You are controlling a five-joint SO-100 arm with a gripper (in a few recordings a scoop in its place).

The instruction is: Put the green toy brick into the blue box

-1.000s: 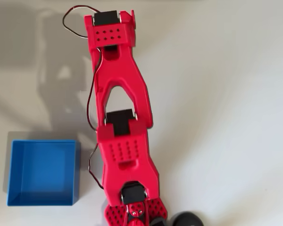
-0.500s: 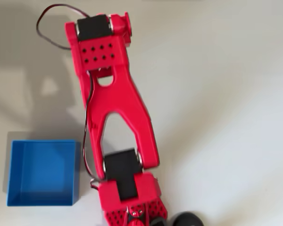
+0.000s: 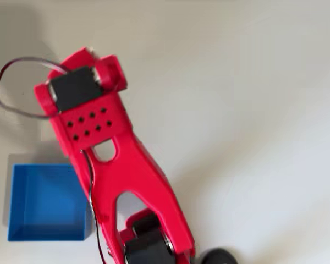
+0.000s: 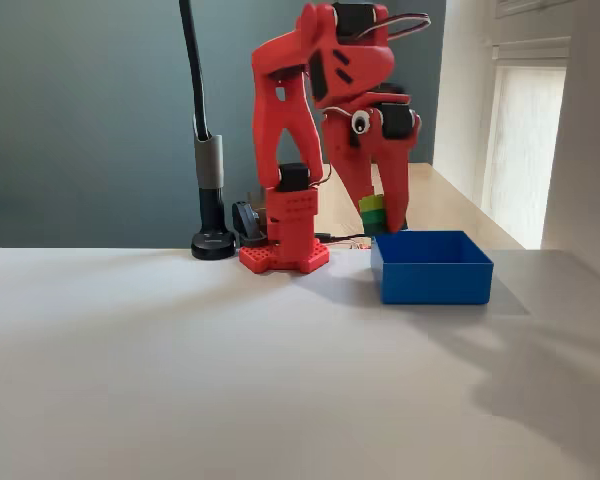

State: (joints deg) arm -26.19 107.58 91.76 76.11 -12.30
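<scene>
Red 3D-printed arm (image 4: 310, 120), matte plastic with perforated plates and black servo blocks, stands folded high on the pale, smooth desk (image 4: 180, 360). In the fixed view the gripper (image 4: 383, 215) points down, its fingers clenched on the green toy brick (image 4: 373, 212); a lime-green face and a darker band below are visible between the red fingers, the rest covered by them. The brick hangs well above the desk, to the left of the blue box (image 4: 432, 267), apart from the box floor.

The box is a square, thin-walled, bright-blue plastic tray with a flat bottom. In the overhead view the box (image 3: 41, 203) has its right wall partly covered by the arm (image 3: 115, 170), which also hides gripper and brick. A thin dark cable (image 3: 14, 91) loops from the upper servo.

A black lamp-style post (image 4: 208, 150) on a round base stands just left of the arm base. The overhead picture is slightly blurred.
</scene>
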